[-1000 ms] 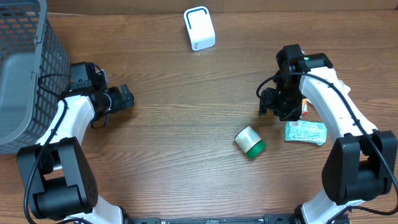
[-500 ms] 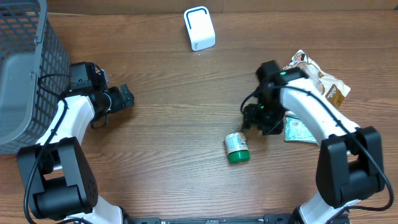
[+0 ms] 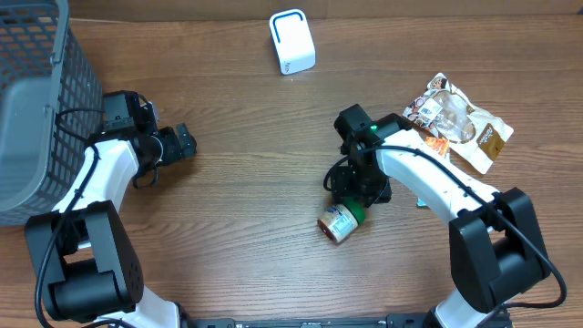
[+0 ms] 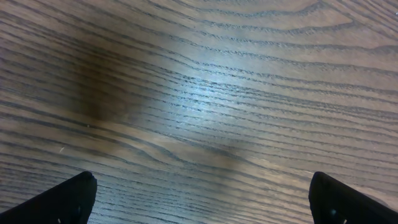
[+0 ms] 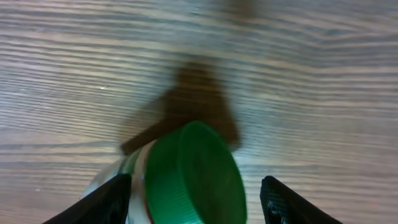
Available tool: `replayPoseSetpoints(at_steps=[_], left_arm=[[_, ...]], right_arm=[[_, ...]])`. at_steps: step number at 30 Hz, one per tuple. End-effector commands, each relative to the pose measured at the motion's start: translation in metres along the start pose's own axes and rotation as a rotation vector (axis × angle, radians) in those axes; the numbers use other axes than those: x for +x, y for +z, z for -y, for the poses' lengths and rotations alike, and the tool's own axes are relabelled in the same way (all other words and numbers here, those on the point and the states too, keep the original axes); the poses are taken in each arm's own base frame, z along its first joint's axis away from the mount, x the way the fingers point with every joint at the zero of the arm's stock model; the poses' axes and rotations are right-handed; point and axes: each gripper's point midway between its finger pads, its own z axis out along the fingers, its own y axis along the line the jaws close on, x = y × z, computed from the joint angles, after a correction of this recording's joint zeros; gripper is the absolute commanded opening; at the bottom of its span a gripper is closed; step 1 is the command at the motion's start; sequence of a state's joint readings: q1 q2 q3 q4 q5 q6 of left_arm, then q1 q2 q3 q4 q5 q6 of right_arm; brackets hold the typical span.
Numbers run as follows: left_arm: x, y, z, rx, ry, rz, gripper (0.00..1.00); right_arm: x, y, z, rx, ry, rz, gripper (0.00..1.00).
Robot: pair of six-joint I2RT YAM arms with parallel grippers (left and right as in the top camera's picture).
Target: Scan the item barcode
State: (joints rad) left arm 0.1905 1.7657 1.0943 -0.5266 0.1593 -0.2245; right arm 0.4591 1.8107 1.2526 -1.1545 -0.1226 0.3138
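Observation:
A small white bottle (image 3: 337, 223) with a green cap (image 5: 196, 180) lies on its side on the wood table, right of centre. My right gripper (image 3: 356, 193) is down over its cap end and open. In the right wrist view the cap sits between the fingers. The left finger (image 5: 102, 202) touches the bottle's side and the right finger (image 5: 289, 202) stands clear of the cap. The white barcode scanner (image 3: 291, 41) stands at the back centre. My left gripper (image 3: 182, 144) hangs open over bare wood at the left.
A grey mesh basket (image 3: 36, 100) fills the left back corner. A printed snack packet (image 3: 460, 118) lies at the right back. A corner of another packet (image 3: 421, 199) shows under the right arm.
My right arm swept left and toward the front, from beside the packets to the bottle. The bottle shifted left and turned, its cap now pointing at the gripper. The left arm stayed still.

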Motion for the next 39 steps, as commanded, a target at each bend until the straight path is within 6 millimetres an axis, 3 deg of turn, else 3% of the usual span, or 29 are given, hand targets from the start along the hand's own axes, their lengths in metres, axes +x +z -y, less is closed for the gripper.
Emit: replayPoseSetpoints(at_steps=[1, 4, 7, 9, 10, 15, 24, 35, 39], left_arm=[[-0.006, -0.001, -0.003, -0.012, 0.016, 0.015, 1.00], [-0.006, -0.001, -0.003, -0.012, 0.016, 0.015, 1.00], [-0.006, -0.001, -0.003, -0.012, 0.016, 0.015, 1.00], [-0.006, -0.001, -0.003, -0.012, 0.016, 0.015, 1.00], [-0.006, -0.001, -0.003, -0.012, 0.016, 0.015, 1.00], [-0.006, -0.001, -0.003, -0.012, 0.016, 0.015, 1.00], [-0.006, -0.001, -0.003, -0.012, 0.016, 0.015, 1.00], [-0.006, -0.001, -0.003, -0.012, 0.016, 0.015, 1.00], [-0.006, -0.001, -0.003, -0.012, 0.016, 0.015, 1.00]], right_arm=[[-0.016, -0.030, 0.003, 0.011, 0.004, 0.119, 0.67], [-0.025, -0.055, 0.003, 0.010, 0.058, 0.211, 0.68], [-0.030, -0.077, 0.005, -0.001, 0.136, 0.302, 0.76], [-0.029, -0.082, 0.003, -0.033, 0.249, 0.317, 0.99], [-0.028, -0.082, 0.003, -0.047, 0.308, 0.310, 1.00], [-0.019, -0.069, 0.000, -0.099, 0.578, 0.250, 1.00], [-0.015, -0.032, -0.005, -0.145, 0.893, 0.229, 1.00], [-0.008, -0.003, 0.000, -0.148, 0.972, 0.217, 1.00], [-0.006, -0.001, 0.002, -0.139, 0.973, 0.210, 1.00]])
